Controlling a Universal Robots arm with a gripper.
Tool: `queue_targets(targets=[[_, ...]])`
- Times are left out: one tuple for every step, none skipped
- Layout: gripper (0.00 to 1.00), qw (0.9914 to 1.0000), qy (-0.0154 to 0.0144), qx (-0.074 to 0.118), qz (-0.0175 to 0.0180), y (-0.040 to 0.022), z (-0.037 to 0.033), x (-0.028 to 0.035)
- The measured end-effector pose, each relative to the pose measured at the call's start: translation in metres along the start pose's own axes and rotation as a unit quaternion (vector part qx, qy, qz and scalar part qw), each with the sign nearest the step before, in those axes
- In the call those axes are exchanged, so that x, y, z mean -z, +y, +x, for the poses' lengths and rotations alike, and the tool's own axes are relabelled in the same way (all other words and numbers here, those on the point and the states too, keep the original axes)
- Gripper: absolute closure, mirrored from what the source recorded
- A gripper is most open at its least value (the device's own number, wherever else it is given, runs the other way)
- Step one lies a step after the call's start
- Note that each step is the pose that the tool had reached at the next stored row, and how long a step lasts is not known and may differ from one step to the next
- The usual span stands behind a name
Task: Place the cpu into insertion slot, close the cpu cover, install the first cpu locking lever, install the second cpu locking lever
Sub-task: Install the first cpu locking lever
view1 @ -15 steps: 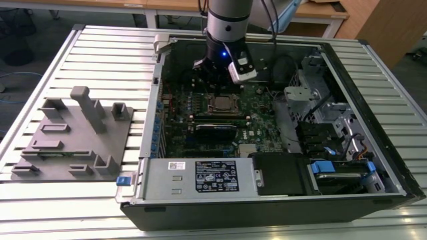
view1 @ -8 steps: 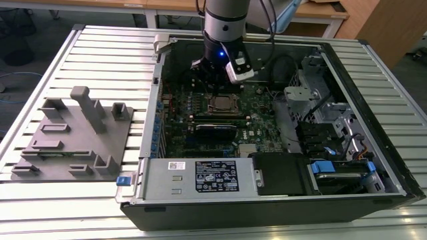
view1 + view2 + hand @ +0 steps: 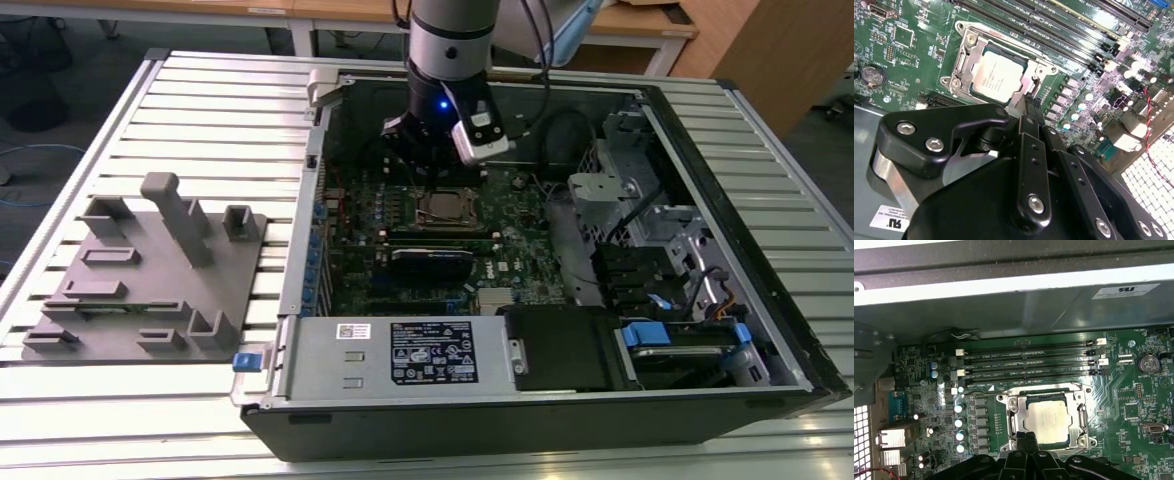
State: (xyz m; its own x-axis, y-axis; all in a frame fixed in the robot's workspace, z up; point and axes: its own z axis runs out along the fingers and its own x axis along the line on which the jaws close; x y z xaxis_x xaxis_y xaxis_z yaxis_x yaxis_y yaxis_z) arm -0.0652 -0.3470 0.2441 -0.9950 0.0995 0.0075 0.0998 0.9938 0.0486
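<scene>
The cpu (image 3: 996, 77), a small square chip with a silvery top, lies flat in the insertion slot (image 3: 447, 208) on the green circuit board (image 3: 514, 225). The cpu cover (image 3: 966, 54), a thin metal frame, is down around the chip, which shows through its cut-out. In the first wrist view the cpu (image 3: 1050, 420) and cpu cover (image 3: 1015, 412) sit just past my fingertips. My gripper (image 3: 1031, 104) is shut with nothing held, its tip at the cover's edge. In the exterior view my gripper (image 3: 424, 172) hangs just behind the slot. I cannot tell how the levers stand.
The board lies inside an open computer case (image 3: 747, 250). Long black memory slots (image 3: 1029, 362) run beside the socket, and a black card (image 3: 430, 262) lies in front of it. A power supply (image 3: 400, 355) and drive cage (image 3: 667, 340) fill the front. A grey fixture tray (image 3: 147, 280) is on the table at the exterior view's left.
</scene>
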Motion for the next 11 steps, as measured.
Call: queue_targets(targets=[[0.89, 1.00000, 0.0001, 0.000, 0.0001, 0.0000, 0.0000, 0.0001], [0.89, 1.00000, 0.0001, 0.000, 0.0001, 0.0000, 0.0000, 0.0001], [0.89, 1.00000, 0.0001, 0.000, 0.0001, 0.0000, 0.0000, 0.0001], [0.89, 1.00000, 0.0001, 0.000, 0.0001, 0.0000, 0.0000, 0.0002], [0.89, 1.00000, 0.0001, 0.000, 0.0001, 0.0000, 0.0000, 0.0002], [0.89, 1.00000, 0.0001, 0.000, 0.0001, 0.0000, 0.0000, 0.0002], [0.89, 1.00000, 0.0001, 0.000, 0.0002, 0.0000, 0.0000, 0.0003], [0.89, 1.00000, 0.0001, 0.000, 0.0001, 0.0000, 0.0000, 0.0003], [0.89, 1.00000, 0.0001, 0.000, 0.0002, -0.0001, 0.0007, 0.0004], [0.89, 1.00000, 0.0001, 0.000, 0.0002, -0.0002, 0.0018, 0.0003], [0.89, 1.00000, 0.0001, 0.000, 0.0002, -0.0004, 0.0033, 0.0003]])
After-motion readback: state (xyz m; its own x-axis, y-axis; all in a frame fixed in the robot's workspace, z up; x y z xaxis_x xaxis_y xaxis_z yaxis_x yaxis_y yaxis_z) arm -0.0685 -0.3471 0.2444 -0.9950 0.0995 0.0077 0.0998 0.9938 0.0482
